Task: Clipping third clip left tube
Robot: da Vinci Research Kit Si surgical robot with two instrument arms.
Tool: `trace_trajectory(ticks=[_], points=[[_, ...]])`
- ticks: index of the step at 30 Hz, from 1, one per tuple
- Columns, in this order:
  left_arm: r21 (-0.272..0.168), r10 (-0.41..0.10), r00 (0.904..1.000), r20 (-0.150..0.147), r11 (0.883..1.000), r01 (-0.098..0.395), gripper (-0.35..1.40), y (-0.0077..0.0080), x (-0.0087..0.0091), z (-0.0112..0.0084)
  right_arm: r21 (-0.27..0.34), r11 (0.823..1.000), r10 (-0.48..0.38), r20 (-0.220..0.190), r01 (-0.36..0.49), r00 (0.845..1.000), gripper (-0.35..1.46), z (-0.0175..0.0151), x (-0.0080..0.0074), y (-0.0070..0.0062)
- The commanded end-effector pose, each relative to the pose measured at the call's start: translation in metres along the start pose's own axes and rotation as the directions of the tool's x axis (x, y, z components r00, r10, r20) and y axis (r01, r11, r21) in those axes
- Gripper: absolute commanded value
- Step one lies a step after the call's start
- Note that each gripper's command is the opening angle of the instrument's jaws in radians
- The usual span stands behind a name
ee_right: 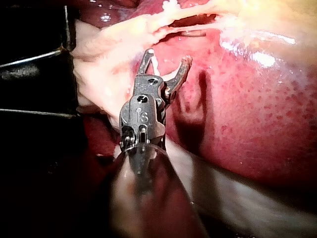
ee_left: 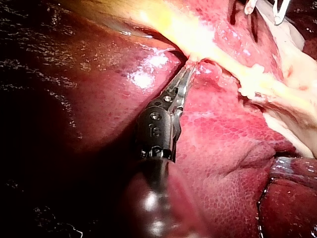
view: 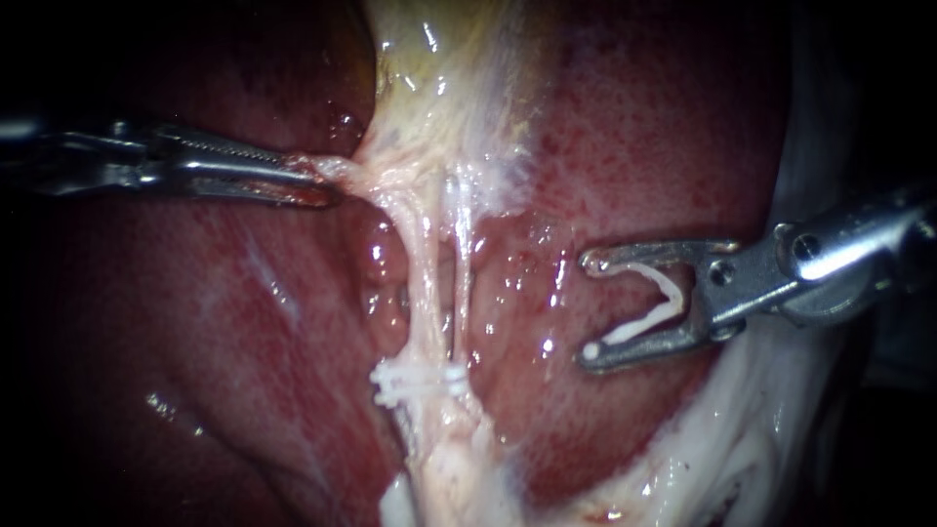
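The left instrument (view: 314, 181) reaches in from the upper left of the frame. Its jaws are closed flat on a strand of pale tissue (view: 346, 174) at the lower end of the gallbladder (view: 439, 78). The right instrument (view: 589, 308) hangs at the middle right over the liver (view: 634, 146), its jaws spread wide with a loaded clip (view: 664, 298) seated between them, touching both. The left tube (view: 417, 283) runs down the centre, well apart from those jaws, with the right tube (view: 461, 283) just beside it. White clips (view: 420, 383) cross the left tube low in the centre.
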Motion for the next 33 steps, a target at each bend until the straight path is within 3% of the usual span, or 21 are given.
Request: trace_trajectory(ticks=[1, 6, 12, 16, 20, 25, 33], points=[[-0.002, -0.001, 1.0, 0.0, 1.0, 0.001, -0.35, 0.0001, 0.0004, -0.0004, 0.0, 1.0, -0.001, 0.0, 0.001, 1.0, 0.5, 0.0, 0.0, 0.0], [0.0, -0.012, 0.9999, -0.001, 1.0, 0.012, -0.35, 0.0003, 0.0023, -0.0032, 0.0, 1.0, -0.001, 0.0, 0.001, 1.0, 0.5, 0.0001, 0.0, 0.0], [0.019, -0.002, 0.9995, -0.031, 1.0, 0.003, -0.35, 0.0007, 0.0043, -0.0063, -0.003, 1.0, 0.001, -0.003, -0.001, 1.0, 0.5, 0.0006, 0.0004, 0.0001], [0.02, 0.002, 0.9995, -0.031, 1.0, -0.002, -0.35, 0.0009, 0.0044, -0.0065, 0.005, 1.0, 0.005, -0.023, -0.005, 1.0, 0.5, 0.0018, 0.0011, 0.0002], [0.022, 0.002, 0.9995, -0.031, 1.0, -0.002, -0.35, 0.001, 0.0044, -0.0063, 0.028, 0.997, 0.07, -0.081, -0.068, 0.994, 0.5, 0.0044, 0.0022, 0.0005], [0.022, 0.003, 0.9995, -0.031, 1.0, -0.002, -0.35, 0.001, 0.0044, -0.0062, 0.057, 0.987, 0.157, -0.116, -0.151, 0.981, 0.5, 0.0081, 0.0031, 0.0008], [0.022, 0.003, 0.9995, -0.031, 1.0, -0.002, -0.35, 0.001, 0.0043, -0.0062, 0.139, 0.954, 0.288, -0.179, -0.265, 0.941, 0.5, 0.0127, 0.0037, 0.0016]])
